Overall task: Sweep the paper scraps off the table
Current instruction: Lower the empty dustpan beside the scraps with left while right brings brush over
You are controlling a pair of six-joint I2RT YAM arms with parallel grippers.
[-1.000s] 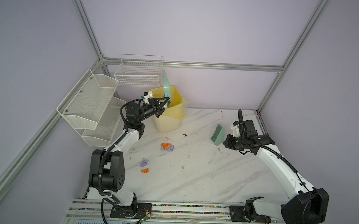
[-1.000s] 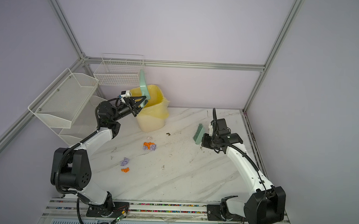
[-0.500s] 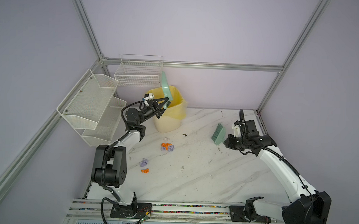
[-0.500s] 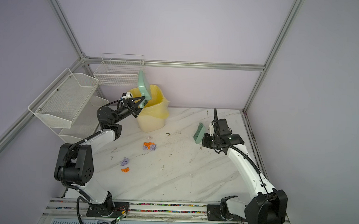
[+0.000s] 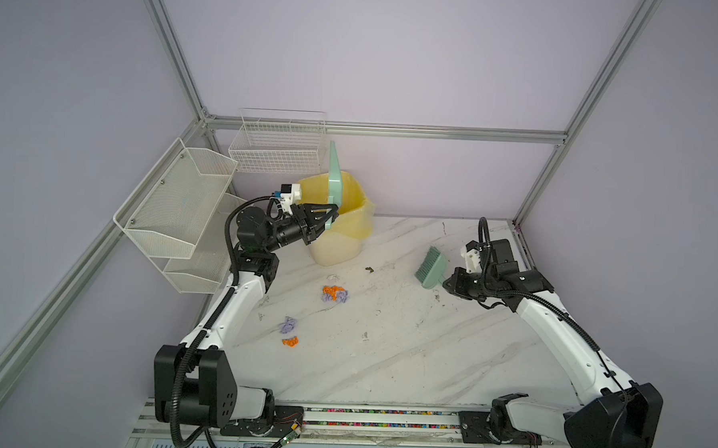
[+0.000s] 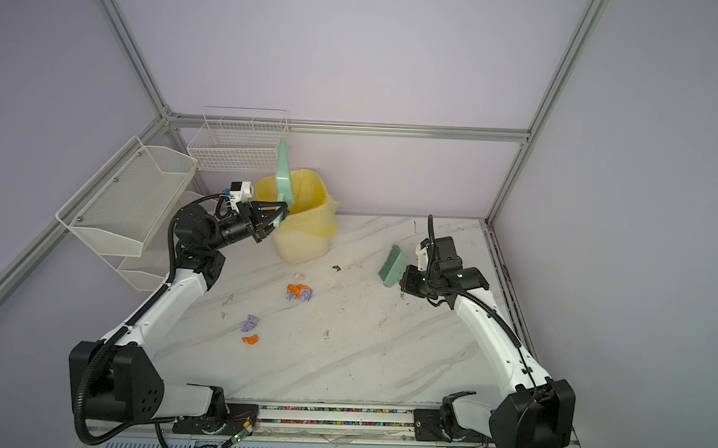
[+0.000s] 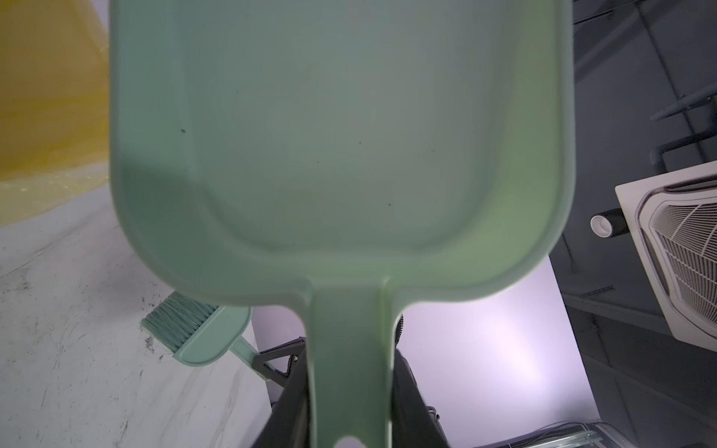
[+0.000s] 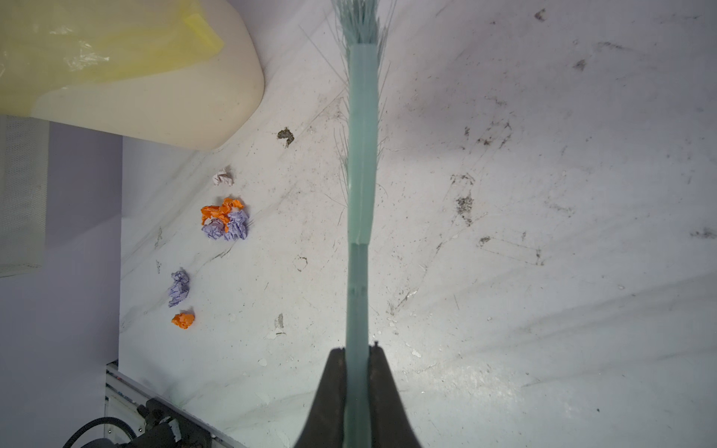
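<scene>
**Top views.** The left gripper (image 5: 322,220) is clamped on the handle of the dustpan (image 5: 334,178), which stands almost upright over the mouth of the bin (image 5: 340,241). Compared with a second ago, the pan has swung from a tilt to near vertical and the gripper has shifted a little. The right gripper (image 5: 446,283), closed on the brush (image 5: 430,272), has barely moved. Whether the bristles touch the table (image 5: 447,362) cannot be told. The scraps (image 5: 334,293) lie where they did: an orange-and-purple cluster near the foot of the bin, a pale one just beyond it, and two single ones nearer the left arm. All are well apart from the brush.

**Left wrist view.** The dustpan (image 7: 341,135) fills the frame, its handle running down between the fingers. The pan is empty but for a few dark flecks.

**Right wrist view.** The brush (image 8: 361,155) handle is pinched between the fingers, and the scraps (image 8: 225,221) sit off to one side, none touching the bristles.

**Reading.** The tip-out into the bin looks finished. The task is only partly done, and another sweep into the lowered pan is probably needed.
</scene>
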